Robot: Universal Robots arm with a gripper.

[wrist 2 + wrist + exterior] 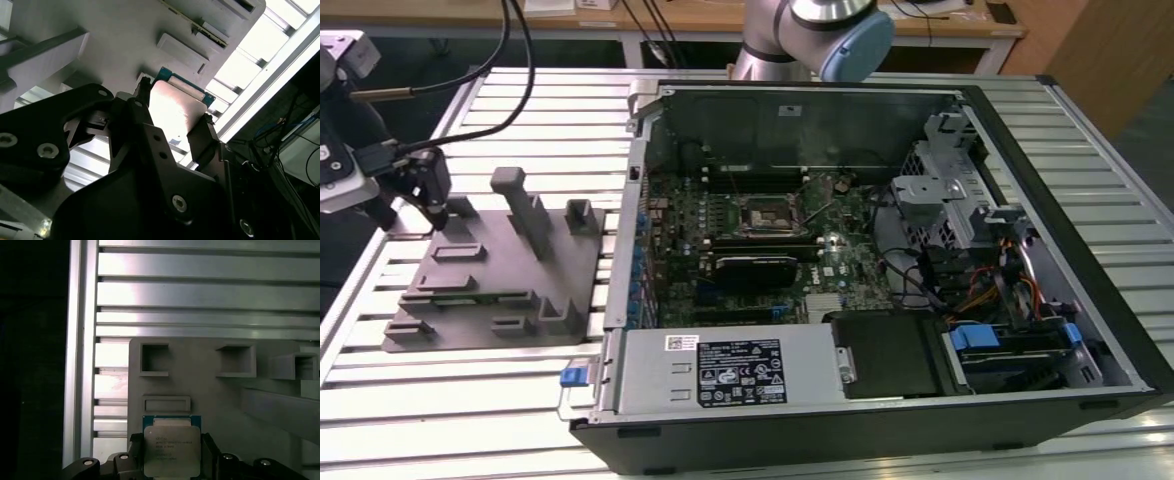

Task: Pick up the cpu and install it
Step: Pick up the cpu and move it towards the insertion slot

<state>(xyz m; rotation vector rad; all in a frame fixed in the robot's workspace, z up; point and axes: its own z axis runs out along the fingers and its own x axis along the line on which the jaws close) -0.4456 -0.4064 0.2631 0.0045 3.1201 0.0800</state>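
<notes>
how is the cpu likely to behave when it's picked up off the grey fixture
Probably stiff: the cpu is a flat board under a metal lid. Likely light, being small beside the grey fixture. Its smooth, shiny top may be slippery, so the end effector gripping opposite edges seems sensible.

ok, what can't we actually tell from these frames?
- Underside of the cpu: hidden in both wrist views, though the cpu is lifted above the grey fixture.
- The black socket: too small in the exterior view to tell whether it is open or covered.
</notes>
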